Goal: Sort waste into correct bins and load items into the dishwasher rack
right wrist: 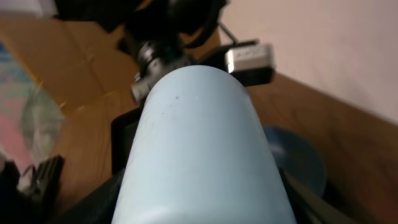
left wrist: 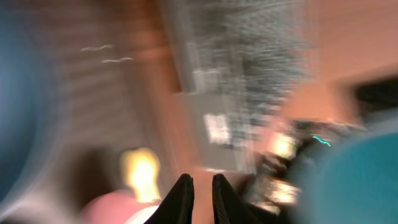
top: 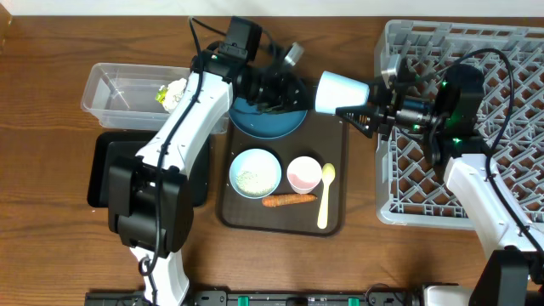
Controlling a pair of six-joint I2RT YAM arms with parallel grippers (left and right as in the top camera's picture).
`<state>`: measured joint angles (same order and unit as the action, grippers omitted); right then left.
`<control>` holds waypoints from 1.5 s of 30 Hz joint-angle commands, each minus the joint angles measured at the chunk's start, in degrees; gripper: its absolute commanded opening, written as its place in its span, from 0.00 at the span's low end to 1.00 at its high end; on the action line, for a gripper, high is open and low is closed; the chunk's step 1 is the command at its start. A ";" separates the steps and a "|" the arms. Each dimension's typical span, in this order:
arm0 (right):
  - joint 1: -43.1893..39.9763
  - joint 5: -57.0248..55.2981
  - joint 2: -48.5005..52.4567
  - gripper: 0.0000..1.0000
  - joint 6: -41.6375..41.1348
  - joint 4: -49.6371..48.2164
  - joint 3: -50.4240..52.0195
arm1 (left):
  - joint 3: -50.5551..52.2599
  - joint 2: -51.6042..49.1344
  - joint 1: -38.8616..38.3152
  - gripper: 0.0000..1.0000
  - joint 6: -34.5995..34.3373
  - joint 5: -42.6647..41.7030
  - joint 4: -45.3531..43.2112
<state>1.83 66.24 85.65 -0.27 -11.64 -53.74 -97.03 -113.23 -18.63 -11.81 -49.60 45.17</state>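
Overhead: the light blue cup (top: pixel 338 92) is held on its side in the right claw (top: pixel 361 102), in the air between the dark brown serving tray (top: pixel 255 217) and the near wall of the dishwasher rack (top: pixel 510 51). The cup is judged light, stiff and smooth, so slipping is the risk. A hold across its wall, as here, is judged sound. The rack wall must be cleared before lowering, and open lattice shows beyond the arm. The left claw (top: pixel 272 89) hangs over the large dark blue bowl (top: pixel 268 123).

Left wrist: the view is badly blurred. The fingers (left wrist: pixel 181 199) stand nearly together, with nothing between them.

Right wrist: the cup fills the view, clamped between dark fingers (right wrist: pixel 102 202).
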 commanded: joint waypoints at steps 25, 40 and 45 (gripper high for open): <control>-10.80 -57.37 -11.39 0.01 -3.52 50.93 -18.18 | -0.48 9.90 7.21 0.13 3.63 40.24 12.52; -34.58 -72.91 -6.80 0.01 -3.54 59.74 -20.74 | -0.48 9.90 7.48 0.14 3.61 40.22 12.90; -40.04 -72.89 -2.25 0.01 -4.02 56.94 -20.74 | -0.48 9.90 7.48 0.13 3.61 40.22 12.90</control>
<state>-35.53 -4.97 81.12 -4.32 46.19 -73.52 -97.01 -103.42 -11.40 -8.95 -10.11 57.91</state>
